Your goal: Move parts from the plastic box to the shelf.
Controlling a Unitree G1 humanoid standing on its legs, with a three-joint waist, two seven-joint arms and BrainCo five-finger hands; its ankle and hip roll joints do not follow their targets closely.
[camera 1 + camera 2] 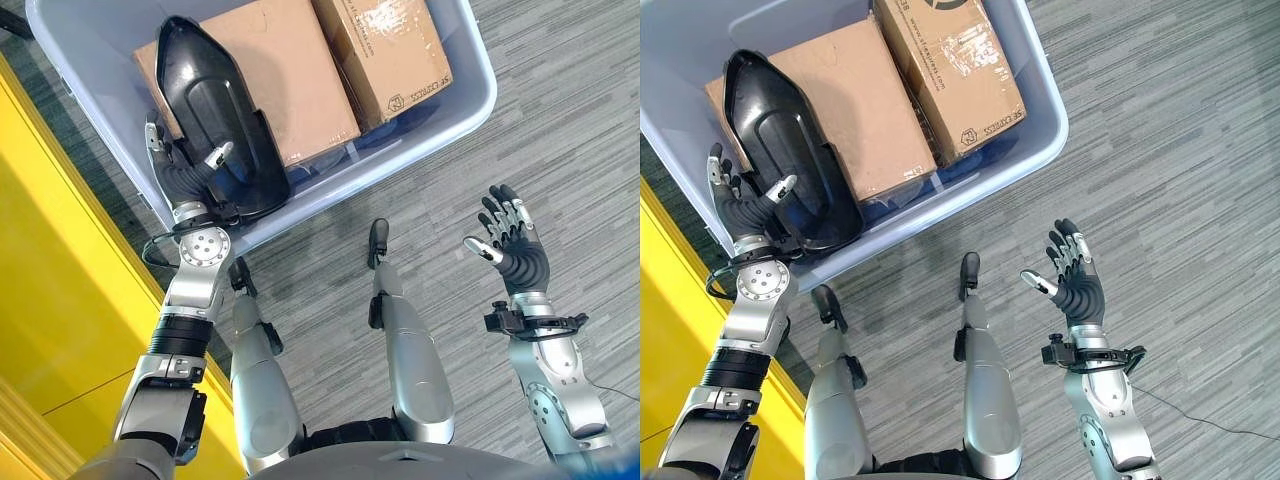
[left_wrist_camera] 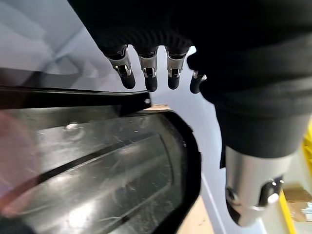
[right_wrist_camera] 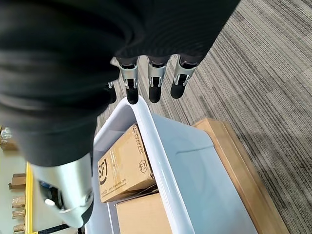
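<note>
Nearest our head camera, our right hand [image 1: 1072, 275] hangs idle over the grey carpet [image 1: 560, 120], palm down, fingers straight and spread, holding nothing, well apart from the box.

Our left hand [image 1: 185, 170] is at the near-left corner of the pale plastic box [image 1: 470, 110]. It meets the lower end of a long black moulded part [image 1: 215, 115], which stands tilted in the box, leaning over a flat cardboard carton [image 1: 290, 80]. Thumb [image 1: 218, 155] lies across the part's ribbed face; fingers [image 1: 152, 135] show straight behind its outer edge, approx. level with the box wall. In the wrist view the fingertips [image 2: 148, 80] reach past the part's glossy rim [image 2: 187, 146] w/o curling round it. So we read the hand as open, bracing the part between thumb and fingers, not clamping it.

A second, smaller carton [image 1: 385, 50] sits beside the first, toward the box's right side.

Our judgement: the part has not yet left the box. The tilt probably suits a lift by its lower end, clear of the cartons. A yellow surface [image 1: 60, 300] runs along our left; whether it belongs to the shelf we cannot tell.
</note>
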